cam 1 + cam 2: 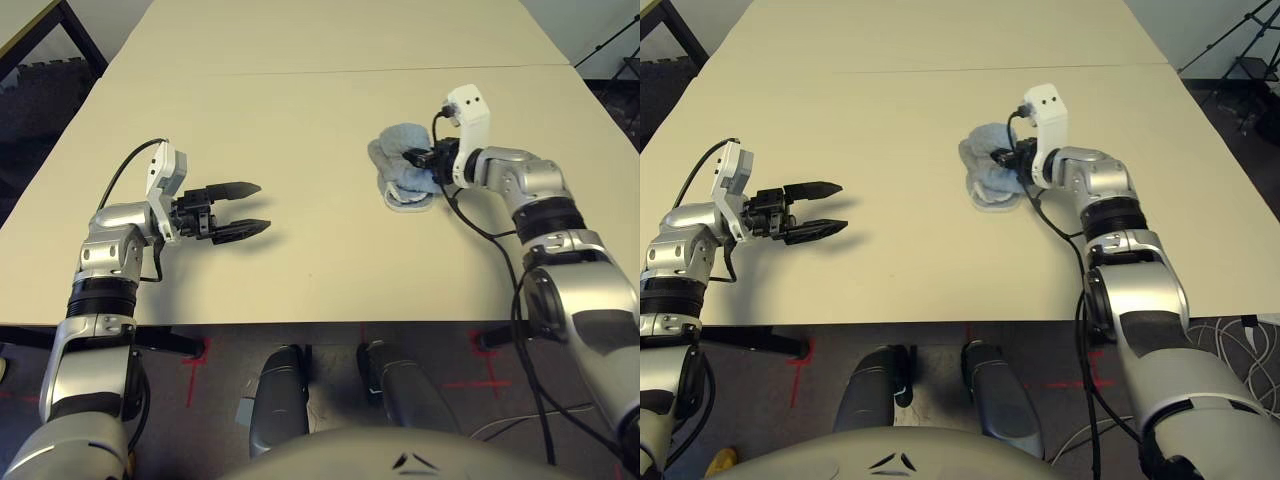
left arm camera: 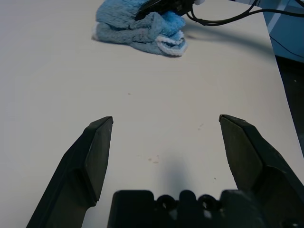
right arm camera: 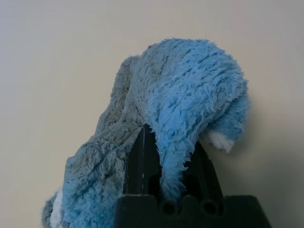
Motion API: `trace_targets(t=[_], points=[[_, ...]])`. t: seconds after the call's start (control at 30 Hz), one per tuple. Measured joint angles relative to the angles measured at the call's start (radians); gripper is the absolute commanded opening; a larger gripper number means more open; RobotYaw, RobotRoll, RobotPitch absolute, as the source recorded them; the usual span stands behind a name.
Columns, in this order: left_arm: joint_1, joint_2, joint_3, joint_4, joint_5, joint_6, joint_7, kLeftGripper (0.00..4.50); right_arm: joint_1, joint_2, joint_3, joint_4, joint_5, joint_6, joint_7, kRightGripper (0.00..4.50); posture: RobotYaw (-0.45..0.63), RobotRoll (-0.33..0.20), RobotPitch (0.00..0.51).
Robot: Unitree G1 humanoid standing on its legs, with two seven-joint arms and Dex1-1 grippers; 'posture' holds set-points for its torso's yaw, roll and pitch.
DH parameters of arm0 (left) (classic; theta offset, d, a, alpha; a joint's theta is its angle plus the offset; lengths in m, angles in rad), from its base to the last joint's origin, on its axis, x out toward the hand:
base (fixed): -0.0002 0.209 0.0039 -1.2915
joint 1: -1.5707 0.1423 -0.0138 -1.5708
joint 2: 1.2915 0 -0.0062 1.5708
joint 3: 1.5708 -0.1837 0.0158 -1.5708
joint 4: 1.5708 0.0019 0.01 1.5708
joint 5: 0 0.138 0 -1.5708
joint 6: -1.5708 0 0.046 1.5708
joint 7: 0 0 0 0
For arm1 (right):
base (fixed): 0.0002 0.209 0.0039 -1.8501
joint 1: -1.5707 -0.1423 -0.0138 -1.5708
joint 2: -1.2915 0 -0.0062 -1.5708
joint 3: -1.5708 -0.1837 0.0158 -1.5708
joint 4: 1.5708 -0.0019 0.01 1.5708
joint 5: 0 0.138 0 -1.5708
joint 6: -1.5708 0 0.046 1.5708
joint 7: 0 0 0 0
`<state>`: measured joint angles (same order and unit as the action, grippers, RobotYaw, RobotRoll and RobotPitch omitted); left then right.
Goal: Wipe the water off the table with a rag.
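The light blue rag [image 1: 398, 172] lies bunched on the pale beige table [image 1: 320, 270], right of centre. My right gripper [image 1: 416, 157] reaches in from the right and is shut on a fold of the rag [image 3: 190, 90], which drapes over its black fingers [image 3: 142, 156]. Over the table's left part hovers my left gripper [image 1: 262, 205], pointing right, its jaws open with nothing between them. In the left wrist view a few faint brownish specks [image 2: 153, 160], possibly the water, dot the table ahead of the left gripper [image 2: 165, 118].
A thin seam [image 1: 300, 70] crosses the table far behind the rag. A black cable [image 1: 480, 225] trails from my right wrist over the table. The table's front edge [image 1: 300, 322] runs just below both arms. Dark floor and a tripod [image 1: 1240, 40] lie beyond the right side.
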<state>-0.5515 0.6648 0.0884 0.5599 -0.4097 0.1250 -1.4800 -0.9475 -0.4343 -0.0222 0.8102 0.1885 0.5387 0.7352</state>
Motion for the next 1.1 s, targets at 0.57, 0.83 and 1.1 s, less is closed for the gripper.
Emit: trace_targets(t=[0.57,0.83,1.1], points=[[-0.013,-0.015,-0.01,0.011,0.005,-0.012,-0.001,4.5,-0.028,-0.212,-0.111,-0.273,0.185,0.379,0.115,0.14,-0.23,0.0,0.134],[-0.013,-0.015,-0.01,0.013,0.005,-0.013,-0.001,4.5,0.04,-0.314,-0.072,-0.252,0.155,0.379,0.165,0.14,-0.23,0.0,0.137],[-0.017,-0.015,-0.01,0.019,0.005,-0.013,-0.001,4.5,0.094,-0.337,-0.069,-0.056,0.054,0.186,0.128,0.14,-0.22,0.0,0.138]])
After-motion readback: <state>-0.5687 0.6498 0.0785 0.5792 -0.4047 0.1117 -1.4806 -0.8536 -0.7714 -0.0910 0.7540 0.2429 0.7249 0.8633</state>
